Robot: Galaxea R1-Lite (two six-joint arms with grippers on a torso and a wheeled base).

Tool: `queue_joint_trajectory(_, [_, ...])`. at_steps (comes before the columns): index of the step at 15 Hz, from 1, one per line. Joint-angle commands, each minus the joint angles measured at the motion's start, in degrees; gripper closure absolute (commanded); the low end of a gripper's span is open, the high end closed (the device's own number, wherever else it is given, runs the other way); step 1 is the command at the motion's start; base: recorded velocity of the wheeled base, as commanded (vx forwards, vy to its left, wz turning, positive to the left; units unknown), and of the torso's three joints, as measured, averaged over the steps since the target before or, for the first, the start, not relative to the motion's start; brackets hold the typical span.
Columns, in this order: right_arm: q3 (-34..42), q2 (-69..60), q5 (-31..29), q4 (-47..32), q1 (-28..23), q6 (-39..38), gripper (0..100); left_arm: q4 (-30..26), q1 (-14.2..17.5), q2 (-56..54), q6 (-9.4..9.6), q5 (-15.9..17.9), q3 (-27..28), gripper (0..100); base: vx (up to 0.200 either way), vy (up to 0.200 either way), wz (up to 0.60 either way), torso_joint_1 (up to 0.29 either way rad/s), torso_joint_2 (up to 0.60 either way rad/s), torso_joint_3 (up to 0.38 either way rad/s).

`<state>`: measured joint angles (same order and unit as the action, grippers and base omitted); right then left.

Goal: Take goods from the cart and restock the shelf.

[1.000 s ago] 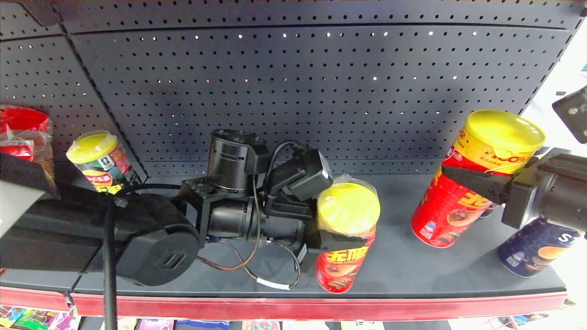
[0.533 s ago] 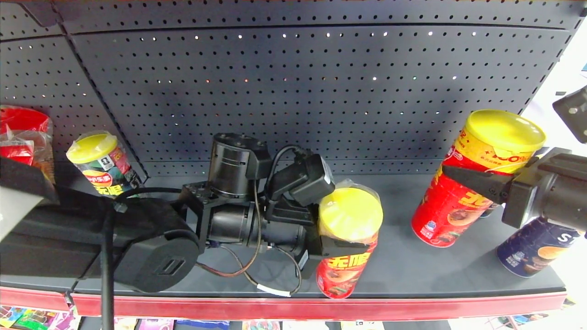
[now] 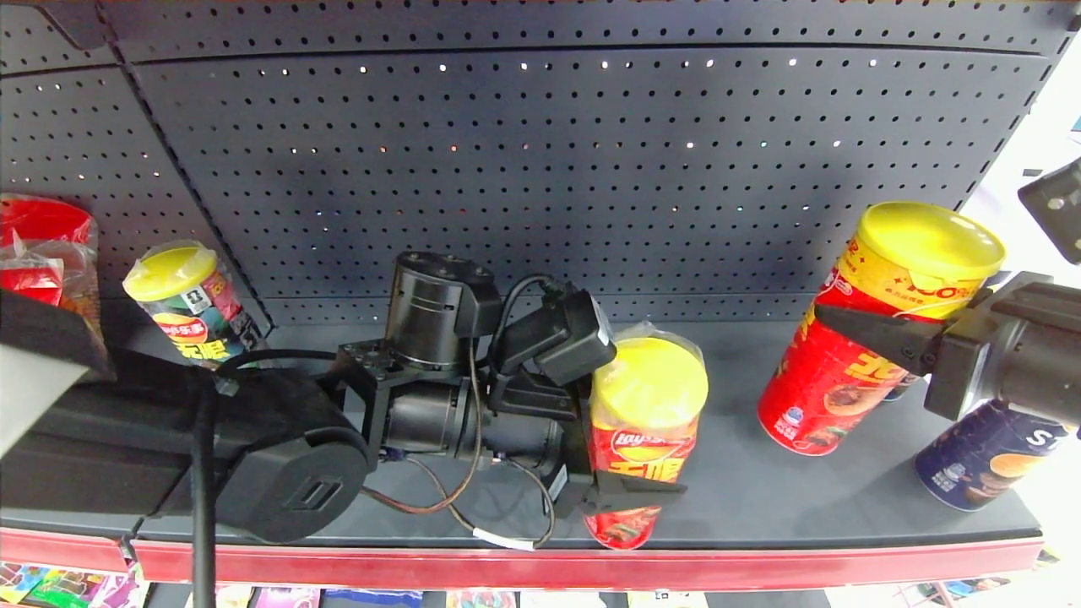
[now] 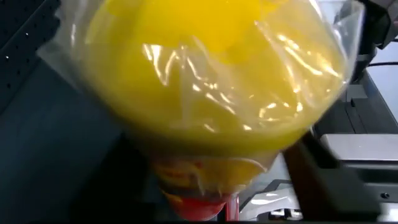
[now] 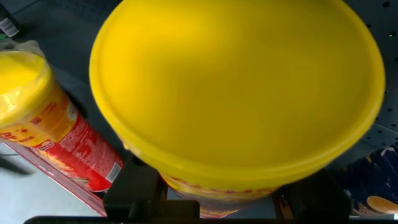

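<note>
A slim red chips can with a yellow lid stands upright on the dark shelf, close to its front edge. My left gripper is open around its lower half, and the near finger stands off the can's front. The left wrist view looks down on that can's plastic-wrapped lid. At the right, my right gripper is shut on a large red can with a yellow lid. That can leans, with its base above the shelf.
A blue can stands behind the right arm at the shelf's right end. Another yellow-lidded can and red bagged goods sit at the far left. A pegboard wall closes the back. Bare shelf lies between the two red cans.
The slim can has stayed about upright. The left gripper's near finger has swung away from it, opening the jaws. The right arm and large can have not moved.
</note>
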<state>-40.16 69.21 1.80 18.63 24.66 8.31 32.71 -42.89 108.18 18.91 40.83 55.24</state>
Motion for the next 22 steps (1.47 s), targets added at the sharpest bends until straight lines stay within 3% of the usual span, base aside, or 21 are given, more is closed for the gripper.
queue_joint_trajectory(1, [-0.1, 0.05, 0.04, 0.01, 0.04, 0.04, 100, 0.16, 0.0, -0.07, 0.08, 0.04, -0.13, 0, 0.0, 0.0, 0.0, 0.0, 0.0, 0.0])
queue_joint_trajectory(4, [-0.54, 0.4, 0.31, 0.01, 0.48, 0.21, 100, 0.87, 0.17, -2.53, 0.08, -0.48, -4.08, 0, 0.0, 0.0, 0.0, 0.0, 0.0, 0.0])
queue_joint_trajectory(5, [-0.98, 1.02, 1.27, 0.01, 1.27, -0.05, 100, 2.8, 0.61, -4.82, -0.01, -1.89, -9.01, 0, 0.0, 0.0, 0.0, 0.0, 0.0, 0.0])
queue_joint_trajectory(6, [-0.98, 1.19, 1.45, 0.01, 1.44, -0.14, 100, 3.15, 0.7, -5.08, -0.01, -2.07, -9.62, 0, 0.0, 0.0, 0.0, 0.0, 0.0, 0.0])
queue_joint_trajectory(8, [-1.06, 5.94, 2.41, 3.87, 2.23, -2.78, 100, 10.97, 4.83, -10.62, -1.33, -3.21, -21.49, 0, 0.0, 0.0, 0.0, 0.0, 0.0, 0.0])
queue_joint_trajectory(10, [-0.98, 9.46, 2.41, 7.39, 2.23, -2.86, 100, 13.0, 5.71, -14.58, -4.76, -6.37, -26.76, 0, 0.0, 0.0, 0.0, 0.0, 0.0, 0.0])
queue_joint_trajectory(12, [-1.06, 13.94, 3.29, 10.73, 2.67, -3.39, 100, 13.0, 5.53, -21.08, -12.76, -12.79, -30.98, 0, 0.0, 0.0, 0.0, 0.0, 0.0, 0.0])
queue_joint_trajectory(13, [-1.15, 15.26, 4.08, 11.7, 2.76, -3.39, 100, 13.0, 5.45, -22.22, -13.81, -13.93, -31.86, 0, 0.0, 0.0, 0.0, 0.0, 0.0, 0.0])
queue_joint_trajectory(16, [-2.73, 20.88, 5.14, 15.47, 3.02, -3.04, 100, 12.91, 5.8, -24.86, -14.16, -19.56, -34.84, 0, 0.0, 0.0, 0.0, 0.0, 0.0, 0.0])
queue_joint_trajectory(18, [-5.2, 23.78, 5.05, 15.47, 4.25, -3.13, 100, 12.73, 5.97, -25.39, -15.48, -25.09, -35.37, 0, 0.0, 0.0, 0.0, 0.0, 0.0, 0.0])
queue_joint_trajectory(22, [-8.27, 27.21, 5.14, 15.47, 4.61, -2.95, 100, 12.73, 8.35, -25.47, -15.66, -25.62, -35.81, 0, 0.0, 0.0, 0.0, 0.0, 0.0, 0.0])
